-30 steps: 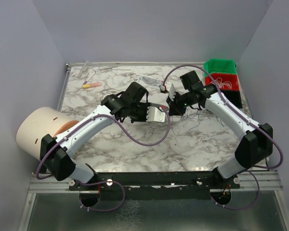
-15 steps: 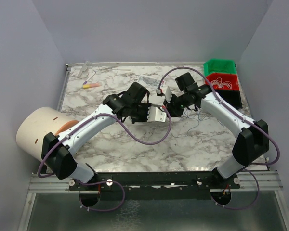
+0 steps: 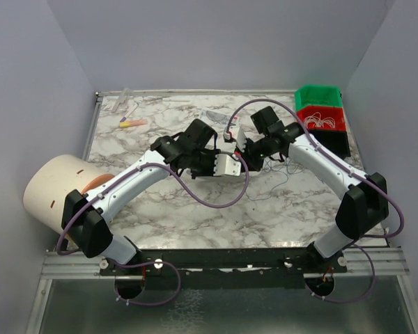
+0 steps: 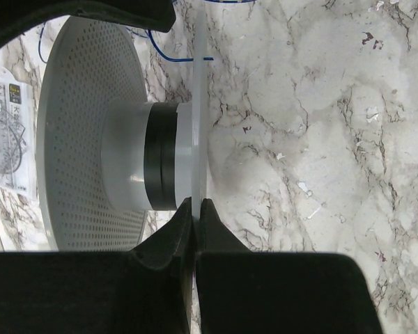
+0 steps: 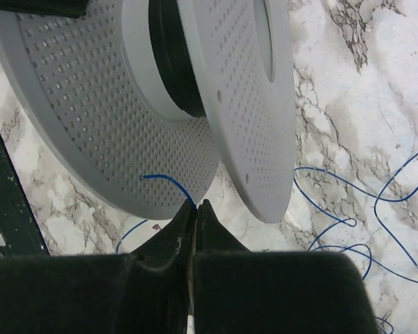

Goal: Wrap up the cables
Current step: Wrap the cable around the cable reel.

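**Cable** (image 5: 161,178): one strand, very thin, dark blue, kinked. Its free end rises at lower centre of the right wrist view, and loose loops lie on the table at lower right of that frame. In the top view the loops lie right of centre, under the right arm.

**Spool** (image 4: 90,132): one, with two pale grey perforated discs on a short hub that carries a dark band. It is held on edge between the two arms at the middle of the top view.

**Left gripper** (image 4: 195,206): fingers pressed together on the rim of one disc.

**Right gripper** (image 5: 195,206): fingers pressed together, pinching the cable end just beside the spool's lower edge.

**Table** (image 3: 195,216): one, white marble with grey veins.

**Walls** (image 3: 216,42): plain pale lilac on three sides.

**Bins**: three, stacked at upper right: green (image 3: 319,95), red (image 3: 327,120) and black (image 3: 339,144).

**Drum** (image 3: 52,191): one, beige, on its side at the left edge.

**Arms**: two.
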### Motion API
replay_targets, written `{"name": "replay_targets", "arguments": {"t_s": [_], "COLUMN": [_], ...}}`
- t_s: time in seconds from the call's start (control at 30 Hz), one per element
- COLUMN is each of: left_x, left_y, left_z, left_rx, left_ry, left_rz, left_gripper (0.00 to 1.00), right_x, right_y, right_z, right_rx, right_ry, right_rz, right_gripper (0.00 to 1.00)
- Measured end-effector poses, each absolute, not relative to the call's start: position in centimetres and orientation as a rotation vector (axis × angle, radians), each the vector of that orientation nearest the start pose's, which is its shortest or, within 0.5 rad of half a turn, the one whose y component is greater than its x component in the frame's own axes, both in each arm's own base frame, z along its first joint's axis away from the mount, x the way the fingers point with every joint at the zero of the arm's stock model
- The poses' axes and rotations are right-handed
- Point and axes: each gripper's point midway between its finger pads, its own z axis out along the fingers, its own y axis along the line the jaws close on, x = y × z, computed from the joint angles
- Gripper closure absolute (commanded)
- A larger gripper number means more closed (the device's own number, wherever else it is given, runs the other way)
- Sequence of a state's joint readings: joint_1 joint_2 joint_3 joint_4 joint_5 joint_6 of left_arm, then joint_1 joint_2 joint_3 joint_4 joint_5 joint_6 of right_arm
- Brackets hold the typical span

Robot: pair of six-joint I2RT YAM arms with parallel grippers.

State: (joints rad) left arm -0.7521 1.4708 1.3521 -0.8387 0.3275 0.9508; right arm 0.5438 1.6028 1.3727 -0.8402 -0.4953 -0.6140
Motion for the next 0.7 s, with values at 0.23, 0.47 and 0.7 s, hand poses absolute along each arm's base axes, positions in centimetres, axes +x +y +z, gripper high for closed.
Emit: {"name": "replay_targets", "arguments": {"t_s": [0.23,0.47,0.7], "left_x": [25.3,25.3,24.9], "left_y": [-27.1,-27.1,-27.0], "left_z": [18.3,18.3,18.1], "left_rx": [1.956,1.956,1.965], "left_ry": [1.552,1.551,1.562], "left_rz": [-0.335,-0.344,-0.360], "left_gripper": [1.00,1.00,1.00], "right_x": [27.4,26.6,25.8], "right_y": [24.3,24.6,24.8], "right_z": [15.2,15.0,14.6], "right_rx": [-1.592,-1.655,-1.727], "right_ry": [2.026,1.999,1.966], "right_rz": [0.645,0.653,0.653], "right_gripper": [0.99,0.99,1.00]}}
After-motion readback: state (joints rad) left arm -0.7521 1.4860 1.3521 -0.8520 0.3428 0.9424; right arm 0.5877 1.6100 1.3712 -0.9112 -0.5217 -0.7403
